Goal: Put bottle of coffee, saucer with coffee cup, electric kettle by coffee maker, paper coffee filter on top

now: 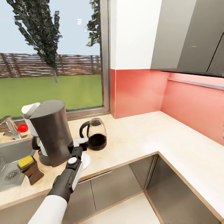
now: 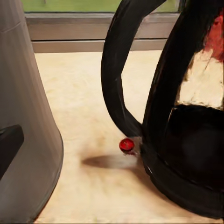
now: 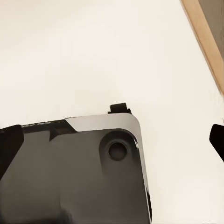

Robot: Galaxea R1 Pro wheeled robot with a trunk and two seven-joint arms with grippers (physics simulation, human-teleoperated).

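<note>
The electric kettle stands upright on the countertop, a little left of the head view's centre, under the window's lower right corner. Its black handle faces left, toward the coffee maker, which sits just beside it at centre left with a small gap between them. In the left wrist view the handle arches close ahead, with a small red switch at its foot and the coffee maker's grey wall close alongside.

The left gripper reaches up from the lower left of the head view and sits at the base of the kettle's handle, above a white saucer partly hidden by the forearm. I cannot tell whether the jaws are apart or together, since the fingers are not clearly visible. The right gripper is not seen well enough to judge either; its wrist view looks down on pale floor and a dark part of the robot.

The risk, as I judge it, is the tight space: a push or swing here could shove the kettle away along the counter, tip it by the handle, or knock the coffee maker toward the sink at far left. The forearm could also drag the saucer off the counter edge
</note>
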